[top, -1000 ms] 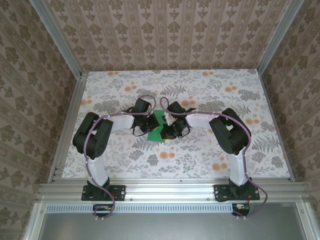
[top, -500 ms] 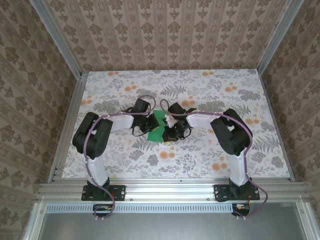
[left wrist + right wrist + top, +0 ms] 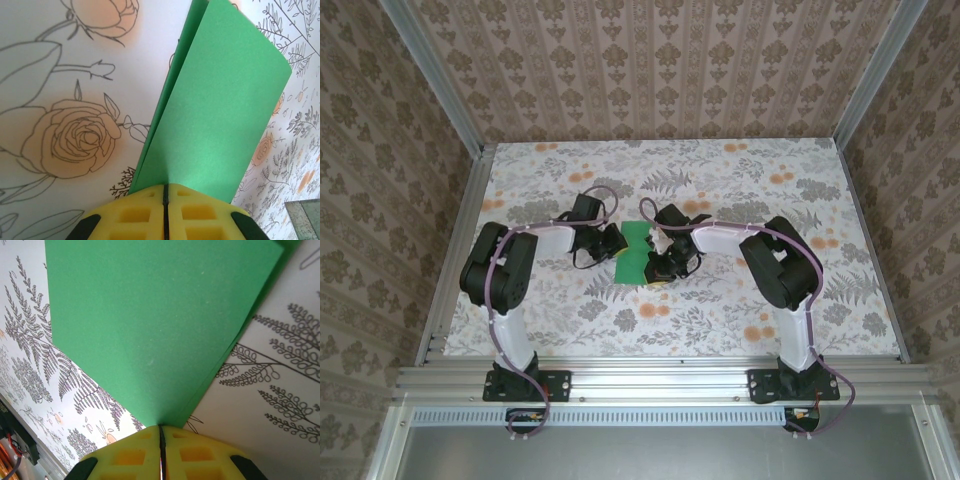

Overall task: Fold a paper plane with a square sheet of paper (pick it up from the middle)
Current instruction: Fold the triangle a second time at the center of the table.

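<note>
Both grippers are pressed down on the green sheet of paper [image 3: 636,262]. The left gripper [image 3: 164,192] presses on one edge with its shut yellow fingertips [image 3: 135,216], and the right gripper [image 3: 161,432] presses on the other side. The wrist cams show the sheet doubled over in two layers. The top cam shows it between the two grippers, mid floral tabletop [image 3: 740,300].
</note>
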